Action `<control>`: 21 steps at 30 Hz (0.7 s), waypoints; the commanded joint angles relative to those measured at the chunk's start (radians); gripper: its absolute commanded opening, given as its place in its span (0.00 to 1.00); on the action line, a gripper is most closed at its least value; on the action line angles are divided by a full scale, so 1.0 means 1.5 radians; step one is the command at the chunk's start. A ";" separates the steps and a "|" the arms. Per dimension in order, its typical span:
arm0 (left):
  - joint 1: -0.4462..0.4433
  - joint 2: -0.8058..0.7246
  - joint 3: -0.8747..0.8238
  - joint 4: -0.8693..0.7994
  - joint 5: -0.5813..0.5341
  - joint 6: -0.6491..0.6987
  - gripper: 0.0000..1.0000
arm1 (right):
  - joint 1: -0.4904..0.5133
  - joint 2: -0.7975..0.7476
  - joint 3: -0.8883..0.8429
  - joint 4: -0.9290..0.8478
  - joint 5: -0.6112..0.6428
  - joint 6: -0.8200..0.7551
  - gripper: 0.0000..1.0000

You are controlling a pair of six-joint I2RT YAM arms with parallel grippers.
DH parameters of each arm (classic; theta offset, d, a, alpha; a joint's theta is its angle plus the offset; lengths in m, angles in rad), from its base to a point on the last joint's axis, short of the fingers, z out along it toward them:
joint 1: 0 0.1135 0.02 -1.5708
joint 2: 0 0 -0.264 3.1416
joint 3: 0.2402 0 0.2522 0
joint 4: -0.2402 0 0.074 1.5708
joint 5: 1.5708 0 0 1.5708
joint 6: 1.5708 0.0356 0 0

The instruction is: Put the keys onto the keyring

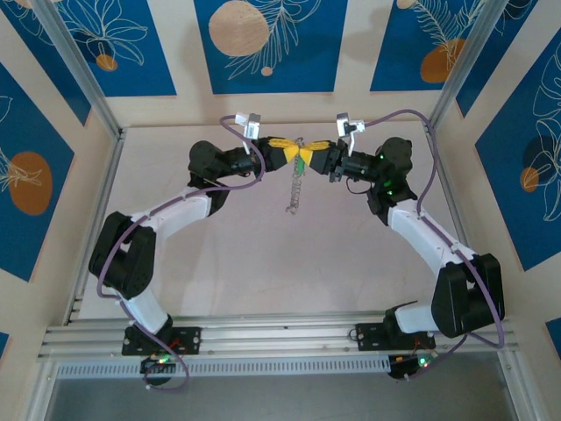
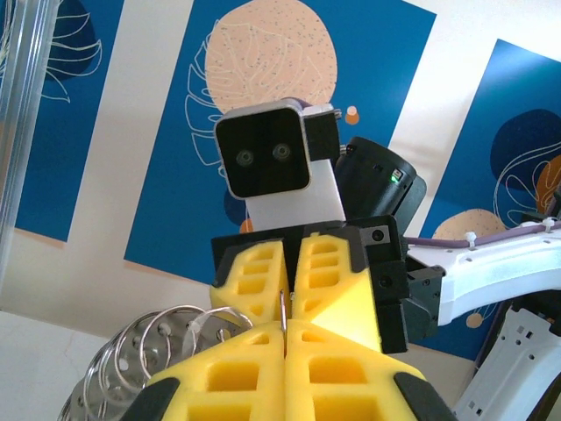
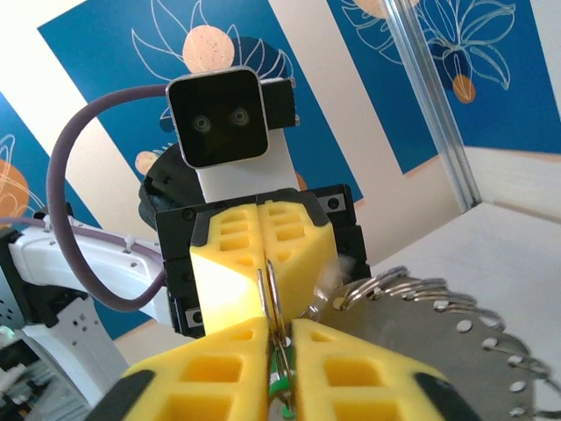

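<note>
**Key meets ring in the air, above the far middle of the table (image 1: 219, 254).**
The left gripper (image 2: 285, 331) is clamped on the wire of the ring (image 1: 296, 189), and the rest of the ring dangles below. The right gripper (image 3: 279, 329) is closing on the green key (image 3: 280, 379), tip to tip with the left. To thread well, I judge: hold the left arm steady, steer the key onto the wire in small moves, and let go only once it catches.

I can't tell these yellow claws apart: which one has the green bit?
The right gripper: the green key sits between its fingers. The left gripper pinches only silvery keyring wire.
</note>
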 commanded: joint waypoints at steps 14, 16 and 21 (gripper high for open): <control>-0.006 0.004 0.011 0.028 0.005 0.012 0.00 | 0.004 -0.016 0.004 -0.004 0.005 -0.015 0.00; -0.002 0.000 0.013 0.015 0.012 0.020 0.02 | 0.003 -0.019 0.014 -0.033 0.001 -0.033 0.00; 0.024 -0.026 0.006 -0.030 0.030 0.055 0.31 | -0.009 -0.024 0.064 -0.172 -0.030 -0.110 0.00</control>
